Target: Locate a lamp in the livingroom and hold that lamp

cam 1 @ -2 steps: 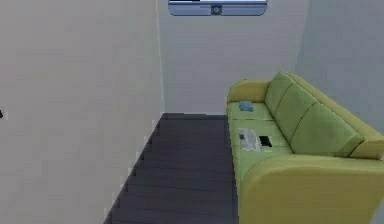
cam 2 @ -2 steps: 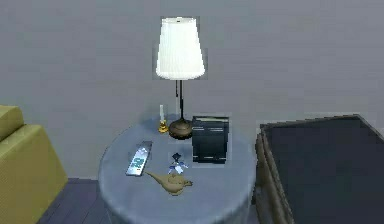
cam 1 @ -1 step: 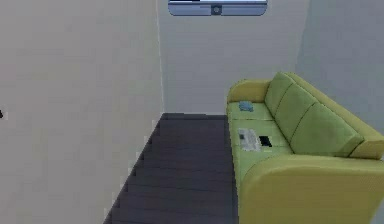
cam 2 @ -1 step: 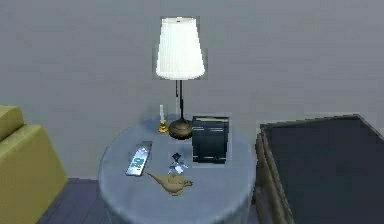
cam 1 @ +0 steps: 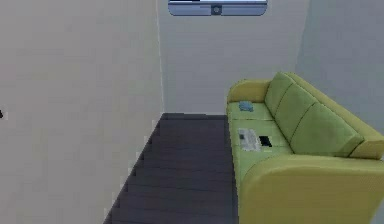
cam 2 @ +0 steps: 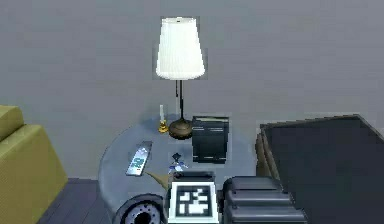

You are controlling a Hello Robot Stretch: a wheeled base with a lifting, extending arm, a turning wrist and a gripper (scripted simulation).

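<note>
In the arm side view I see the lamp (cam 2: 180,60), with a cream shade, standing at 12 o'clock on a round grey table (cam 2: 113,155). A remote (cam 2: 138,158) lies at 9 o'clock. The gripper (cam 2: 145,208) sits at 6 o'clock, and I cannot tell whether it holds anything. Ahead, a green sofa (cam 1: 300,120) sits at 3 o'clock.

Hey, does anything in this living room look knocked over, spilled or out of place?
Nothing looks damaged or spilled. The white-shaded lamp with the dark stem stands upright on the round grey table. The only loose clutter is a few small things lying on the table and on the seat of the green sofa.
</note>
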